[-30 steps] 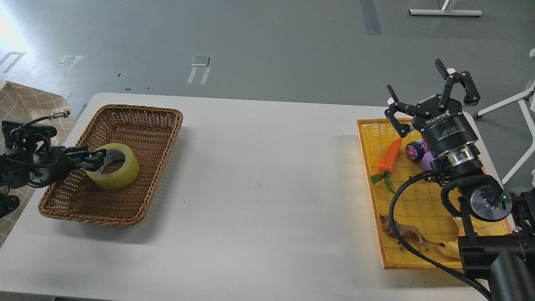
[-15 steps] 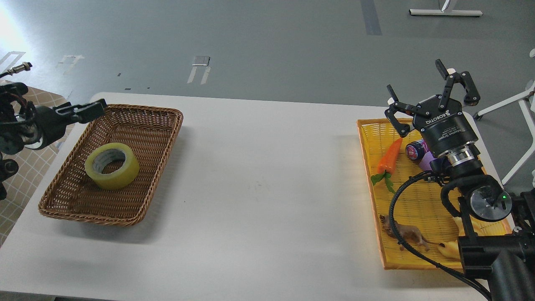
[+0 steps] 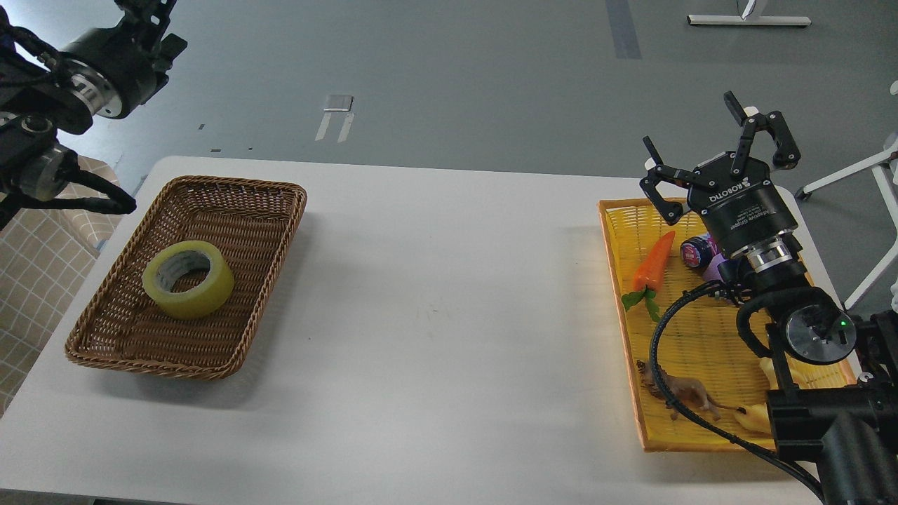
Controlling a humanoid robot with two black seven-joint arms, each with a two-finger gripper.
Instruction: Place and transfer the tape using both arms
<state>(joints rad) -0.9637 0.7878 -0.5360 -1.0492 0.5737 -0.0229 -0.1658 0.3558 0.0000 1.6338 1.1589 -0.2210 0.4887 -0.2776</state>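
Observation:
The tape (image 3: 188, 278), a translucent yellow roll with a grey-white core, lies flat in the brown wicker basket (image 3: 242, 203) at the table's left. My left arm is raised high at the top left, well above and behind the basket. Its gripper (image 3: 149, 15) is cut off by the top edge, so its fingers cannot be told apart. My right gripper (image 3: 715, 151) is open and empty, fingers spread, above the far end of the yellow tray (image 3: 701, 330) on the right.
The yellow tray holds a toy carrot (image 3: 654, 263), a purple-capped item (image 3: 698, 251), a brown toy animal (image 3: 682, 393) and a yellow-cream croissant toy (image 3: 754, 419). The white table (image 3: 449, 294) spans between basket and tray. A checkered cloth (image 3: 35, 280) lies off the left edge.
My left gripper let go of the tape in the wicker basket, then rose up and back to the top left. The tape stays put. The right gripper shifted slightly.

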